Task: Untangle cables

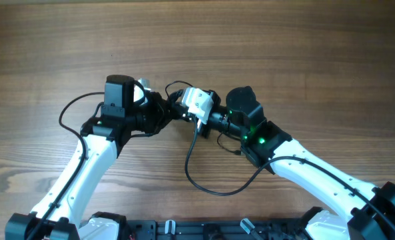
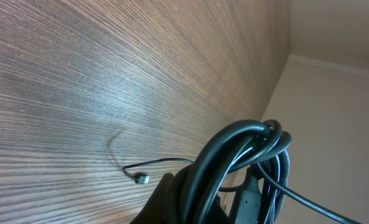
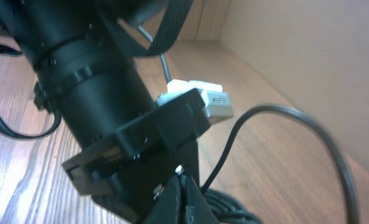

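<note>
The cables are a coiled bundle of black wires (image 1: pixel 172 105) between my two grippers at the table's middle. In the left wrist view the bundle (image 2: pixel 246 155) loops between my left gripper's fingers (image 2: pixel 209 202), which are shut on it. One thin strand ends in a small USB plug (image 2: pixel 144 179) lying on the wood. My left gripper (image 1: pixel 162 112) and right gripper (image 1: pixel 179 109) nearly touch. In the right wrist view my right fingers (image 3: pixel 181 190) are pressed shut beside the coil (image 3: pixel 231 214), and a strand (image 3: pixel 277 111) arcs away from them. My right arm's own camera cable hangs down and loops toward the front.
The wooden table (image 1: pixel 304 47) stretches bare behind and to both sides. The left arm's black wrist (image 3: pixel 91 81) and white camera (image 3: pixel 203 102) fill the right wrist view. A beige wall (image 2: pixel 340 93) borders the table.
</note>
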Robot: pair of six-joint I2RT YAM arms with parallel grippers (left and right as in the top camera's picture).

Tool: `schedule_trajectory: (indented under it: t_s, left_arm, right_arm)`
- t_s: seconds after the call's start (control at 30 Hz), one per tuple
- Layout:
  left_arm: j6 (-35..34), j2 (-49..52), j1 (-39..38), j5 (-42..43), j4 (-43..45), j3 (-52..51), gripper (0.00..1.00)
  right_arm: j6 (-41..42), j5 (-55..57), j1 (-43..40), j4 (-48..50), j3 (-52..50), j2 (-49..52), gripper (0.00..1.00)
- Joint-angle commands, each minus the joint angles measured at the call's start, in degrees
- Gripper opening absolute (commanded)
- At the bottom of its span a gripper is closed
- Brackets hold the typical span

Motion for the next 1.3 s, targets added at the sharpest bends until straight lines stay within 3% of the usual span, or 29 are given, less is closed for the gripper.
schedule_trajectory:
  t_s: [0.0, 0.03, 0.1, 0.27, 0.33, 0.4, 0.5, 0.63, 0.73, 0.87, 1.07, 1.17, 1.27]
  left_arm:
    - [7.3, 0.2, 0.3, -0.1, 0.9, -0.6, 0.04]
    - [12.9, 0.2, 0.3, -0.7, 0.8, -0.6, 0.04]
    - [22.6, 0.2, 0.3, -3.7, 0.2, -0.6, 0.04]
    - [32.2, 0.2, 0.3, -6.0, 0.5, -0.6, 0.04]
    - [33.4, 0.2, 0.3, -11.5, 0.7, -0.6, 0.04]
    - [34.1, 0.2, 0.3, -17.5, 0.7, -0.6, 0.04]
    - [42.2, 0.2, 0.3, -17.4, 1.6, -0.6, 0.04]
    - [51.6, 0.2, 0.3, -13.8, 1.4, -0.6, 0.04]
    - [56.4, 0.2, 0.2, -3.8, 1.4, -0.6, 0.04]
    - [57.0, 0.2, 0.1, -3.1, -1.8, -0.6, 0.04]
    - [56.5, 0.2, -0.3, -9.6, -5.4, -0.6, 0.04]
    - [56.5, 0.2, -3.4, -13.7, -5.4, -0.6, 0.04]
    - [56.5, 0.2, -9.0, -22.7, -5.5, -0.6, 0.04]
  right_arm:
    - [1.6, -1.4, -0.3, -1.7, 1.0, -1.2, 0.46]
    - [4.1, -1.3, -0.4, -1.7, 1.0, -1.3, 0.79]
    - [10.4, -1.3, -0.8, -1.1, 1.0, -1.3, 0.84]
    - [27.6, -6.0, -1.7, -0.9, 1.0, -1.7, 0.83]
    - [30.6, -10.9, -1.7, -2.6, 1.0, -2.6, 0.81]
    - [31.7, -14.9, -1.9, -8.4, 1.0, -4.6, 0.87]
    - [31.7, -15.9, -4.5, -19.0, 1.0, -10.1, 1.00]
    - [29.9, -17.2, -9.7, -22.7, 1.0, -19.3, 1.00]
    - [8.7, -9.7, -9.8, -26.4, 1.0, -20.3, 0.97]
    - [5.5, -6.8, -8.7, -25.9, 1.0, -15.8, 0.89]
    - [5.7, -7.3, -2.9, -21.5, 1.0, -12.5, 0.82]
    - [5.6, 2.6, 0.9, -22.8, 1.0, -11.2, 0.70]
    - [4.5, 9.5, 2.9, -23.5, 1.0, -10.4, 0.68]
